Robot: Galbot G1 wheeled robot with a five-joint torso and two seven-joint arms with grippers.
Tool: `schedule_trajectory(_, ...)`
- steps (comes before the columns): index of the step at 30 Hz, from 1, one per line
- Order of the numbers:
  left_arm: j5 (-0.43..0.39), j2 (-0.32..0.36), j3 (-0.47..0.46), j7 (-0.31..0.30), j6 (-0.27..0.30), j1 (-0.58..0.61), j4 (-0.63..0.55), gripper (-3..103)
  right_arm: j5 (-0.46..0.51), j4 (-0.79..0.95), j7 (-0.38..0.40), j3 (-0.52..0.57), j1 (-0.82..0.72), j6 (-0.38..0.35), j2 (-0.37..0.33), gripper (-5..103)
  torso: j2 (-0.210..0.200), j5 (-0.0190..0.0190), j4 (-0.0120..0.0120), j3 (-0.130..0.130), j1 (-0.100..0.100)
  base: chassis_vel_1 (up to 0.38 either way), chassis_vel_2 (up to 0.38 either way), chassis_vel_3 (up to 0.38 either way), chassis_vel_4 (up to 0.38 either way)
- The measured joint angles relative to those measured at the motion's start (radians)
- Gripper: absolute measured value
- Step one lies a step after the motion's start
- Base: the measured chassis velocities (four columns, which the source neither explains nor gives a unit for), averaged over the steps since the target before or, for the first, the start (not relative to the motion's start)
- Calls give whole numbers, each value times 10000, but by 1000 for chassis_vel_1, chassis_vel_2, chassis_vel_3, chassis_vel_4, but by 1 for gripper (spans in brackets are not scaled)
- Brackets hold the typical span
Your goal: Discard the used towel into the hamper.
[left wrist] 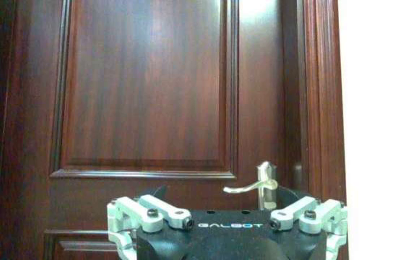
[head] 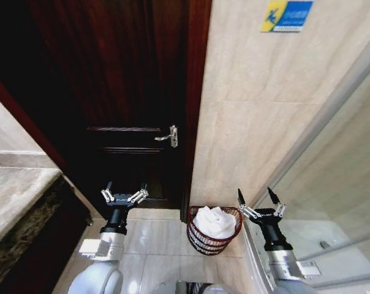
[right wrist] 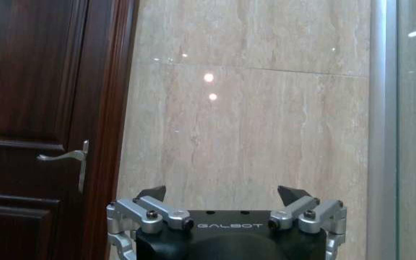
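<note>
Basically done by the look of it: the crumpled white towel (head: pixel 214 221) sits inside the small round dark red-brown wire-weave hamper (head: pixel 204 241), which stands on the pale tiled floor (head: pixel 154 245) against the beige stone wall (head: pixel 252 122), just right of the dark wooden door (head: pixel 130 92) with its silver lever handle (head: pixel 168 136). Left gripper (head: pixel 124 195) hovers left of the hamper before the door, jaws wide, holding nothing. Right gripper (head: pixel 258 199) hovers just right of the hamper near the glass shower panel (head: pixel 332 202), jaws also wide and empty. Risks: towel is heaped above the rim, so it may spill if the hamper gets nudged; right arm is close to glass and basket, and a careless swing could knock either.
</note>
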Motion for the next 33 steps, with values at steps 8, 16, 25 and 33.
schedule_trajectory(8,0,6,-6,-3,0,0,0,100,0,0,-1,-9,0,0,4,100,0,-8,2,-1,0,30,26,-25,-21)
schedule_trajectory(16,0,4,-5,-3,0,0,0,100,0,0,-1,-7,0,0,3,100,0,-1,2,0,0,0,0,0,0)
schedule_trajectory(25,0,4,-4,-2,0,0,0,100,0,0,0,-6,2,0,3,100,-1,-4,2,1,3,40,-37,-35,41)
schedule_trajectory(33,0,5,-4,-2,0,0,0,100,0,0,-1,-6,1,0,4,100,0,-4,1,-1,-1,170,-178,-178,194)
